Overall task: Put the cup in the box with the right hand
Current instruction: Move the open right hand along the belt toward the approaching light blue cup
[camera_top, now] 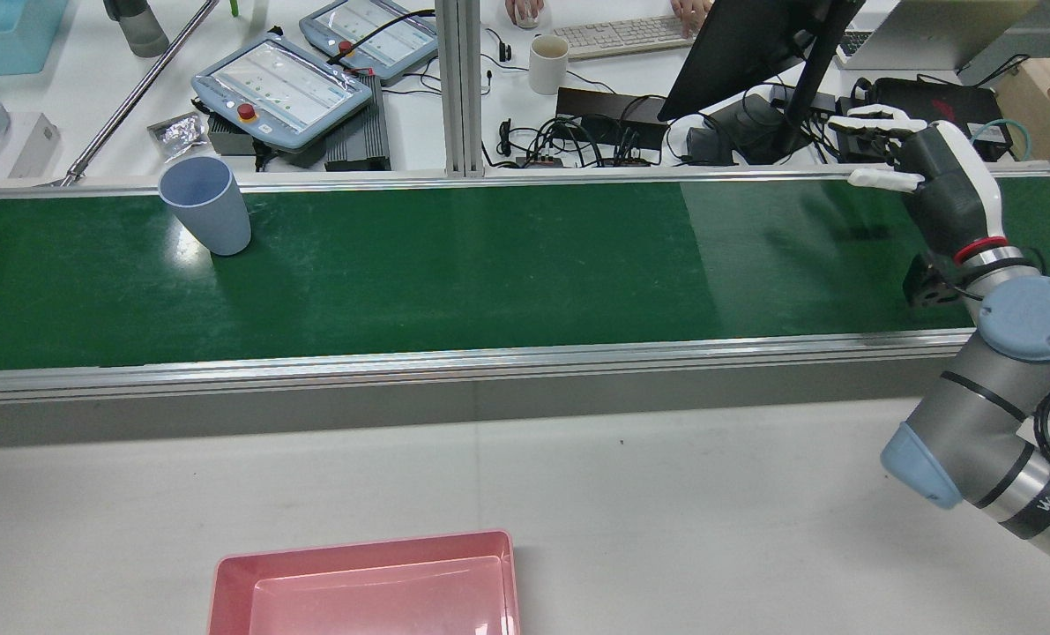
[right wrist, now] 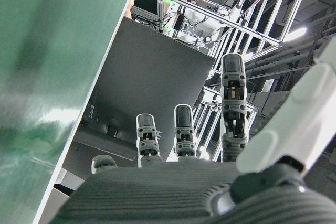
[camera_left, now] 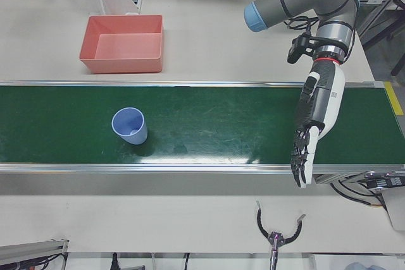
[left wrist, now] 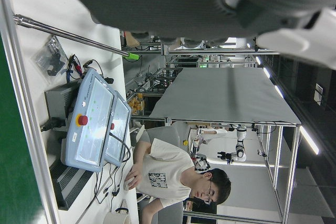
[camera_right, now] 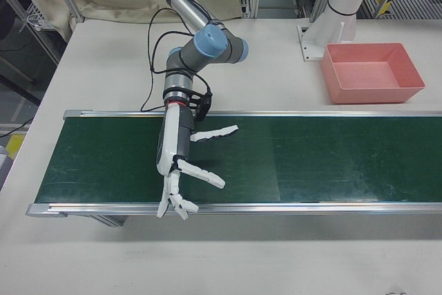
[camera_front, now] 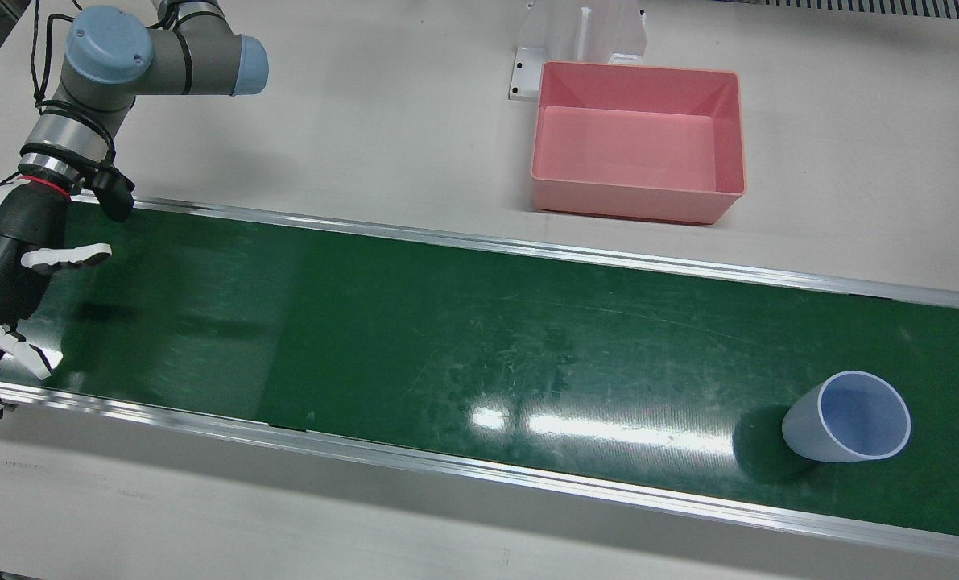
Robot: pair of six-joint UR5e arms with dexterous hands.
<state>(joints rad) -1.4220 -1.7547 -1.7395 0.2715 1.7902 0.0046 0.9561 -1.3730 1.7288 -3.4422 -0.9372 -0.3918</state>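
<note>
the pale blue cup (camera_front: 845, 419) stands upright, mouth up, on the green conveyor belt (camera_front: 415, 338), towards the end of the belt on the robot's left side and close to the belt's operator-side rail. nothing touches it. the pink box (camera_front: 638, 205) sits on the white table (camera_front: 382, 113) on the robot's side of the belt, just beyond the rail and well apart from the cup. the right hand (camera_right: 176, 150) hangs over the opposite end of the belt, far from the cup – its white fingers (camera_right: 215, 132) are spread wide and it holds nothing, with the fingertips reaching out past the operator-side rail. the right arm (camera_front: 153, 56) bends in from the table behind it. in the left-front view the left hand (camera_left: 316, 118) hovers over the belt beyond the cup's end, palm stretched long, fingers straight and pointing down across the near rail, holding nothing and well clear of the cup. past the belt in the rear view lie two teach pendants (camera_top: 282, 84), a white mug (camera_top: 548, 63) and a keyboard (camera_top: 626, 35) on the operators' desk – a person's hands rest at that keyboard.
</note>
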